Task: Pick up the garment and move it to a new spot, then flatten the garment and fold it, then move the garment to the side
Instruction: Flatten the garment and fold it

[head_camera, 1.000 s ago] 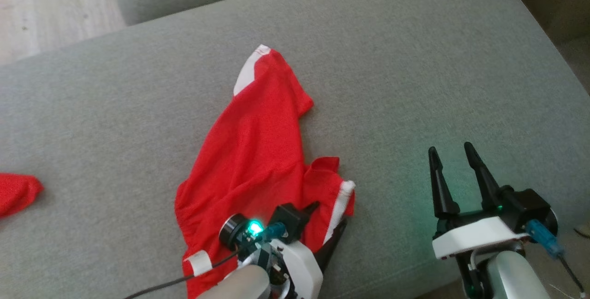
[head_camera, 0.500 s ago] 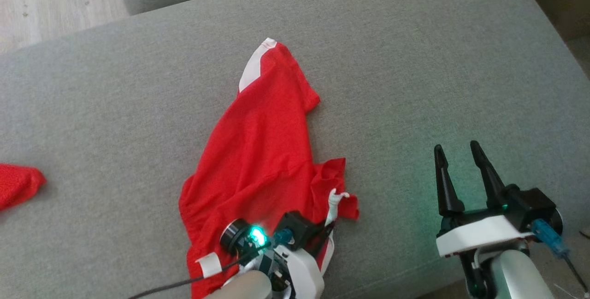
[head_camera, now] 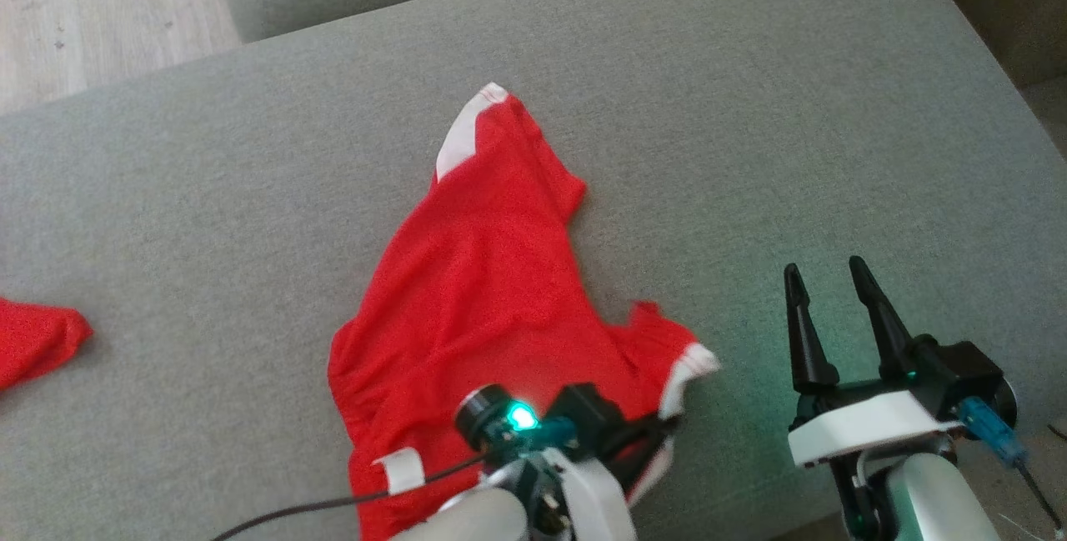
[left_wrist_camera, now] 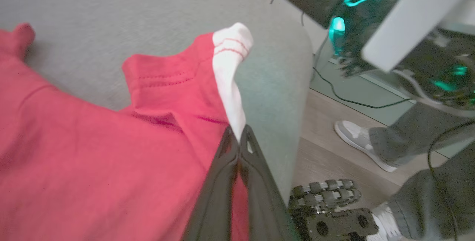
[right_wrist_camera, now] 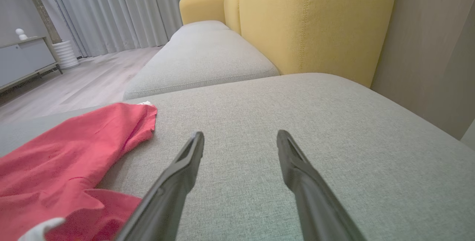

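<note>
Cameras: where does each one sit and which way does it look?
Head view: on the head, looking down at the garment on the sofa; left tool and right tool show.
Left wrist view: left wrist, looking along the shut left tool at the pinched white cuff.
Right wrist view: right wrist, looking over the sofa to a yellow backrest; open right tool shows.
All three share the garment.

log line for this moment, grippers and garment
phase: flattening | left gripper: shut on garment cuff | right gripper: open, clear of garment | garment: rumpled on sofa
</note>
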Controlling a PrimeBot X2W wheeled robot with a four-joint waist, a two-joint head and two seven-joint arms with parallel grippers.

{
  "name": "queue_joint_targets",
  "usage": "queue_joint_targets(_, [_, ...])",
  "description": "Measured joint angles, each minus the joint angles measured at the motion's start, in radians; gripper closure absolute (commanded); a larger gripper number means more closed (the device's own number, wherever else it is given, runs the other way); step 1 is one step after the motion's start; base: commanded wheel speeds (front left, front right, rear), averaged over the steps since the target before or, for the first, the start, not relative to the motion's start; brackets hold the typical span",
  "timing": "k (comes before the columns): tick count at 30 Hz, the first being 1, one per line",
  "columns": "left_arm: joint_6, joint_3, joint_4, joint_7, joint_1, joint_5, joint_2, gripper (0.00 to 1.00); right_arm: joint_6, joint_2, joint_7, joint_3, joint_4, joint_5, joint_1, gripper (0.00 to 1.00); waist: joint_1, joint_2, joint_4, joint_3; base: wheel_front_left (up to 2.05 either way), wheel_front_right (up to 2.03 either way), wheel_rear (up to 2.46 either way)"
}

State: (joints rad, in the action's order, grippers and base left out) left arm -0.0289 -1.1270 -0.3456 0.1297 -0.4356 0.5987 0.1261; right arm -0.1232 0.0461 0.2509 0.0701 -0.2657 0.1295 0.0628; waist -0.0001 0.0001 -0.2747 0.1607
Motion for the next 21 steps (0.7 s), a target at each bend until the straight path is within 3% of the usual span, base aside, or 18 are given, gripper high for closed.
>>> queue_joint_targets(2, [-0.016,-0.020,0.038,0.026,-0.010,0.000,0.000,1.00,0.000,0.000,0.000,0.001,-0.002,-0.005,0.000,0.00,0.0000,0.0000,-0.002,-0.001,0.00,0.00,0.00])
queue_joint_targets(3, [-0.017,-0.029,0.049,0.028,-0.013,-0.002,0.000,0.60,0.000,0.000,0.000,0.003,-0.003,-0.005,0.000,0.00,0.0001,0.0000,-0.004,-0.001,0.00,0.00,0.00])
queue_joint_targets(4, [-0.025,-0.044,0.053,0.027,-0.017,-0.013,0.002,0.60,0.000,0.000,0.000,0.007,-0.005,-0.005,0.000,0.00,0.0000,0.0000,-0.008,-0.001,0.00,0.00,0.00])
queue_joint_targets(5, [-0.033,-0.054,0.055,0.026,-0.018,-0.019,0.003,0.00,0.000,0.000,0.000,0.013,-0.007,-0.005,0.000,0.00,0.0000,0.0000,-0.011,-0.001,0.00,0.00,0.00])
queue_joint_targets(13, [-0.050,-0.059,0.052,-0.010,-0.008,0.030,-0.001,0.00,0.000,0.000,0.000,0.016,-0.011,-0.005,0.000,0.00,0.0000,0.0000,-0.026,-0.005,0.00,0.00,0.00])
queue_joint_targets(17, [0.013,0.018,0.061,-0.035,-0.009,0.044,0.034,0.00,0.000,0.000,0.000,0.005,-0.011,-0.005,-0.001,0.00,0.0001,0.0000,-0.020,-0.009,0.00,0.00,0.00])
queue_joint_targets(21, [0.113,0.074,0.020,-0.022,-0.015,0.016,0.118,0.00,0.000,0.000,0.000,0.005,-0.010,-0.005,-0.002,0.00,0.0001,0.0000,-0.010,-0.014,0.00,0.00,0.00])
